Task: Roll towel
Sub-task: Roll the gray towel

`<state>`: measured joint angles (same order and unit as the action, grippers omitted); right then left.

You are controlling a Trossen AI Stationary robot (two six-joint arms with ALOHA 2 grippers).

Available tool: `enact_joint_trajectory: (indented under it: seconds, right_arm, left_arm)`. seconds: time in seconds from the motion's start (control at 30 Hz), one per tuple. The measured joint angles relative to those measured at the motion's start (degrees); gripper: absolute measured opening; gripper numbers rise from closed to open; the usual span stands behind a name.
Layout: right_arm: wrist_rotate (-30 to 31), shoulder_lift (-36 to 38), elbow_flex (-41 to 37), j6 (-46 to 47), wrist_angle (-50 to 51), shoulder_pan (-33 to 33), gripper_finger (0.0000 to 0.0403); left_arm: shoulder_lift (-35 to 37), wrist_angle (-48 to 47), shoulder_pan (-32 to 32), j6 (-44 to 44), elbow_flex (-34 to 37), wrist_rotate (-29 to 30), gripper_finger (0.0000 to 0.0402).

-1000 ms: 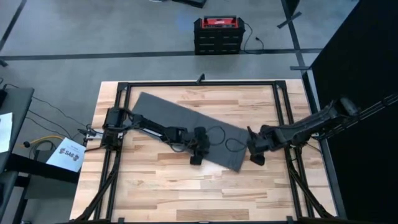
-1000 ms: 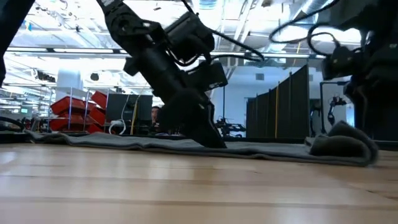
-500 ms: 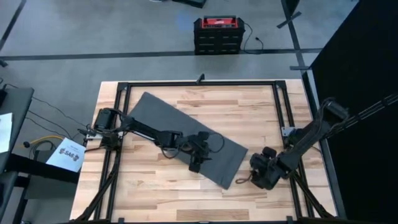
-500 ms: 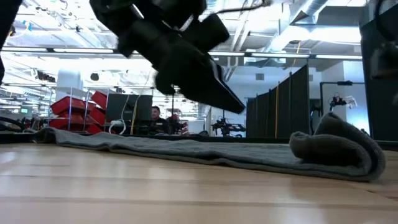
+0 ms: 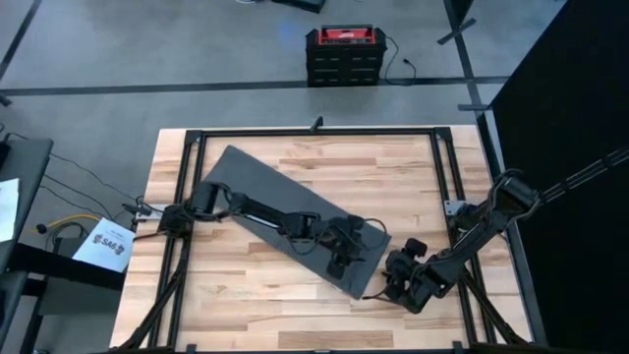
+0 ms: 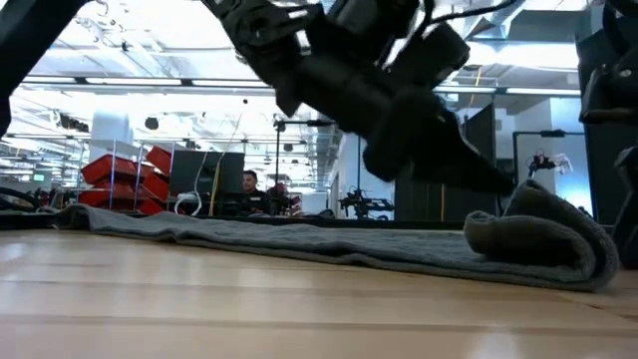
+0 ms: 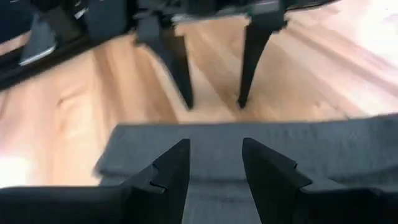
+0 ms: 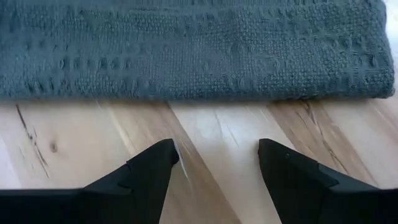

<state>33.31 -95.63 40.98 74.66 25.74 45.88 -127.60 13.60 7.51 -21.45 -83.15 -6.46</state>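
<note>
Towel (image 5: pixel 270 202): one dark grey cloth, lying diagonally across the wooden worktop (image 5: pixel 393 167), running from the far left part toward the near right. Most of it lies flat. Its near right end is folded over into a thick rounded lip, which the low view shows as a soft hump (image 6: pixel 543 244) resting on the wood.

Two arms are at work. The left gripper (image 5: pixel 344 251) reaches out along the cloth and sits over its near right end, close to the folded edge. In the left wrist view its jaws stand apart with nothing between them, and the towel's edge (image 7: pixel 249 146) lies just ahead of the fingertips (image 7: pixel 177 155), with bare wood beyond it. That view also shows the other arm's two fingers (image 7: pixel 249 62) pointing down at the wood past the cloth.

The right gripper (image 5: pixel 403 280) is on the bare worktop just beside the towel's near right corner, off the cloth. In the right wrist view its jaws are spread wide and hold nothing; the towel (image 8: pixel 199 46) lies just ahead of them as a folded band, with a strip of wood between its edge and the fingertips (image 8: pixel 165 155).

One red and black case (image 5: pixel 343 54) stands on the floor beyond the worktop.
</note>
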Motion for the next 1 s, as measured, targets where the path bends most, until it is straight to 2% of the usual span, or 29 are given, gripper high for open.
enact_joint_trajectory:
  seconds: [0.37,0.77,1.0]
  right_arm:
    - [2.52,-2.93,0.21,-1.40,-4.07,-2.00,0.0226]
    - [1.01,-2.91,0.45,-2.79,-4.12,-1.10,0.0226]
    - [1.44,-2.67,0.43,-8.50,-5.97,-2.75,0.0226]
  left_arm:
    - [-6.18,2.85,-1.87,-0.87,-0.98,-2.47,0.0134]
    - [-7.09,0.17,-3.41,1.11,-0.97,-3.31,0.0133]
    - [-7.18,0.18,-3.52,1.47,-0.91,-3.88,0.0134]
